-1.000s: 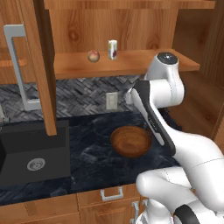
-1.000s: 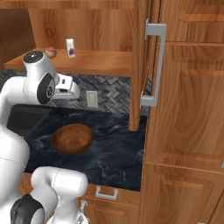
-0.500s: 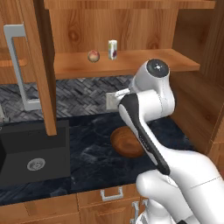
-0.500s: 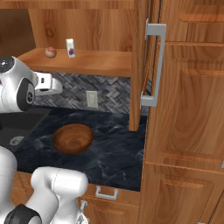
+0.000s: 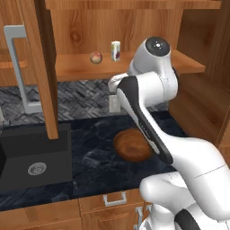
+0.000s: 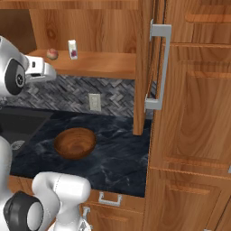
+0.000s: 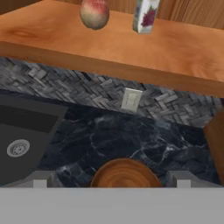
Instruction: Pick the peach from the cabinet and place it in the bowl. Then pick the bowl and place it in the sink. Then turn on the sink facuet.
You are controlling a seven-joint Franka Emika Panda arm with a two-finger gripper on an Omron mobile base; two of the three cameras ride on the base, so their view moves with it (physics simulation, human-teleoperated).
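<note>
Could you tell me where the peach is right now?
The peach sits on the cabinet shelf, just left of the small white container in both base views, above the counter and apart from the bowl.

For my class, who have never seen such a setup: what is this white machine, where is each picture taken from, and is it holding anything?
It is a white robot arm in a simulated kitchen. Two pictures come from cameras behind it, left and right; the third looks along its hand. On the cabinet shelf sit a peach and a small white container. A wooden bowl rests on the dark counter, beside a black sink. The gripper is open and holds nothing.
</note>
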